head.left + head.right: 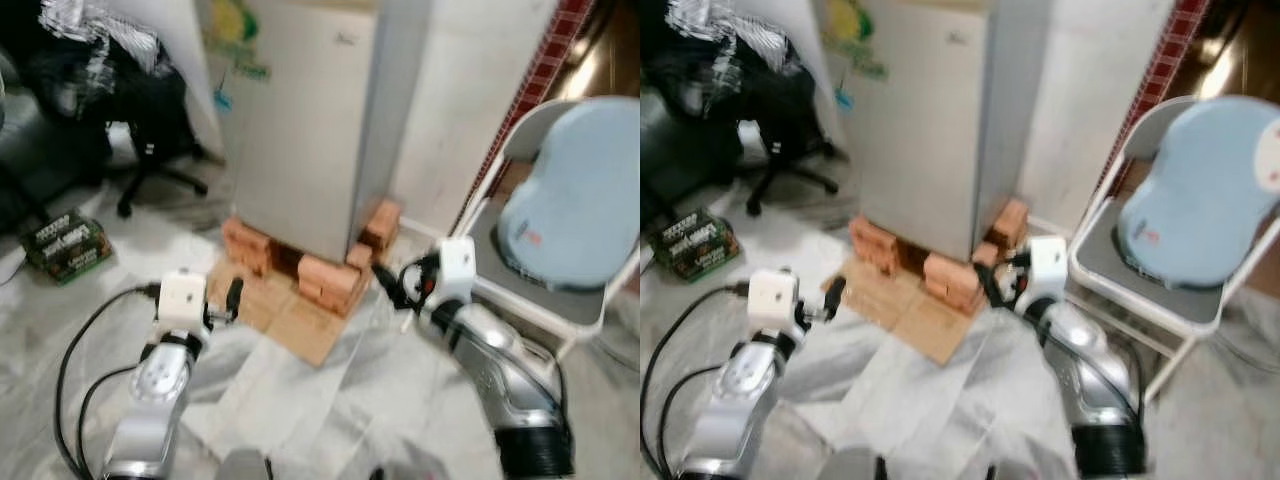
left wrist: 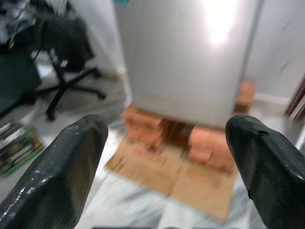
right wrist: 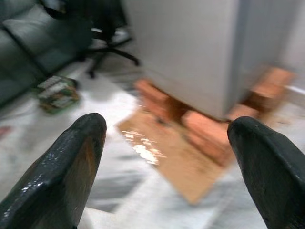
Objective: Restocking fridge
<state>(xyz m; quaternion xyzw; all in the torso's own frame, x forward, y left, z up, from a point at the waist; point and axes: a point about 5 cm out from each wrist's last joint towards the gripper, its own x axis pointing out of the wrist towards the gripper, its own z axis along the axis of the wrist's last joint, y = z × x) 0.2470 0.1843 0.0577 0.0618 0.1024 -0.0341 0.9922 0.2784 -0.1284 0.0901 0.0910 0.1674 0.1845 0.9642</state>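
Here we face the fridge [image 1: 300, 120], door closed.
Pale grey, propped on bricks [image 1: 325, 278]; left gripper [image 2: 167, 162] and right gripper [image 3: 167, 167] both spread, empty.

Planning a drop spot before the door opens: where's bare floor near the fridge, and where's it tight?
Bare patches: the cardboard sheet in front of the fridge, and the marble floor between the left gripper and right gripper, both open and empty. Crowded: bricks under the fridge, folding chair on the right, office chair and box on the left.
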